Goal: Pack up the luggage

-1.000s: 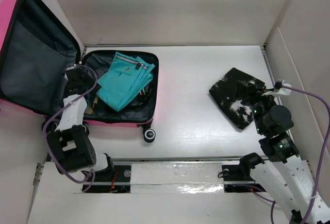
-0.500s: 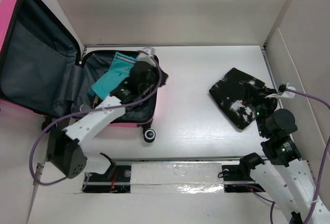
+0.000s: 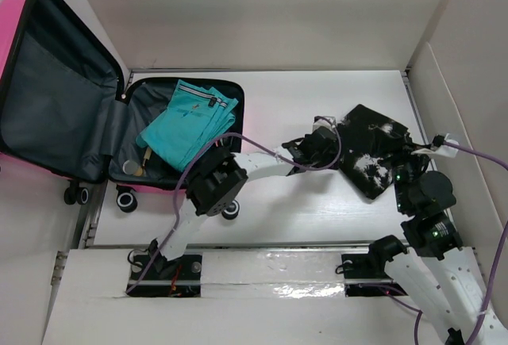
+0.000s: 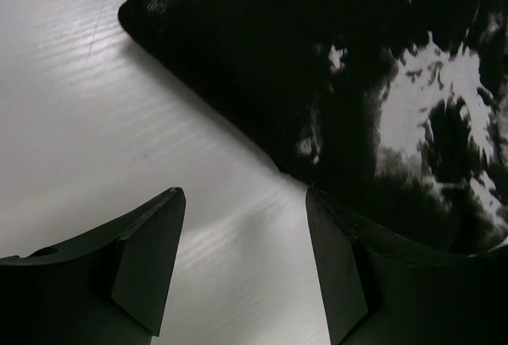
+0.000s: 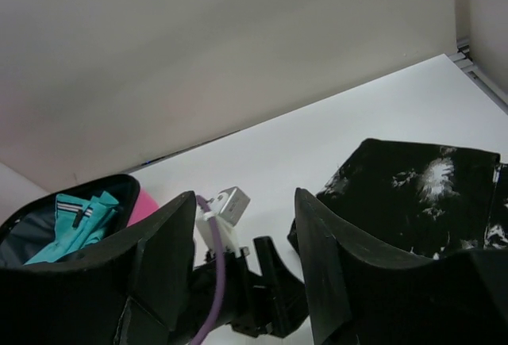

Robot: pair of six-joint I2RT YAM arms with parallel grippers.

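Observation:
The luggage [image 3: 48,83] lies open at the far left, its pink shell showing at the edges and its grey-lined lid propped up. Its lower half holds folded teal clothing [image 3: 186,127]. A folded black garment with white blotches [image 3: 369,151] lies on the table at the right. My left arm reaches across the table, and the left gripper [image 3: 332,153] stands open at the garment's left edge. In the left wrist view the garment [image 4: 333,67] lies just past the open left gripper [image 4: 242,234], with only bare table between the jaws. The right gripper [image 5: 242,234] is open and empty, near the garment's [image 5: 413,194] right side.
A small wooden item [image 3: 147,159] and a round item [image 3: 129,167] lie beside the teal clothing. Black luggage wheels [image 3: 230,208] stick out toward the table front. White walls close in the back and right sides. A metal rail [image 3: 270,262] runs along the near edge.
My left arm has swung from over the luggage across to the black garment's left edge, and its jaws now stand open. The right arm has hardly moved.

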